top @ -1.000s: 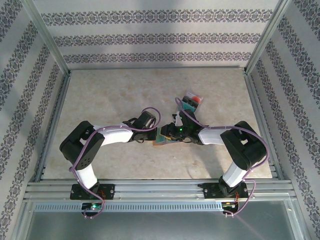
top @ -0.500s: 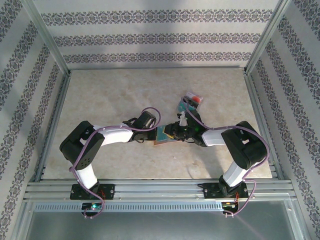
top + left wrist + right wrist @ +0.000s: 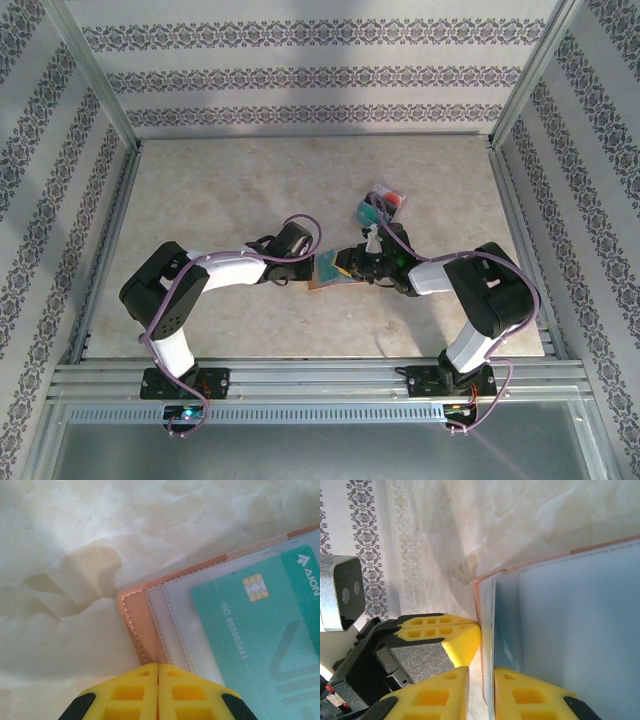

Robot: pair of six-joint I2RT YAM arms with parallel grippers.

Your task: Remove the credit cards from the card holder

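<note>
Marbled beige table (image 3: 200,200) lies under both arms. My left gripper (image 3: 158,690) has its yellow fingers pressed together, with the tips on the corner edge of the pink card holder (image 3: 134,625), which sits mid-table between the arms. My right gripper (image 3: 481,695) is narrow and straddles the holder's edge; I cannot tell whether it pinches. A teal card (image 3: 260,630) sits in the clear pocket. Farther back, a small clear case holds teal and red items.

A lab robot cell: aluminium frame (image 3: 320,378), patterned wallpaper panels (image 3: 320,70), marble-look table (image 3: 220,190).
</note>
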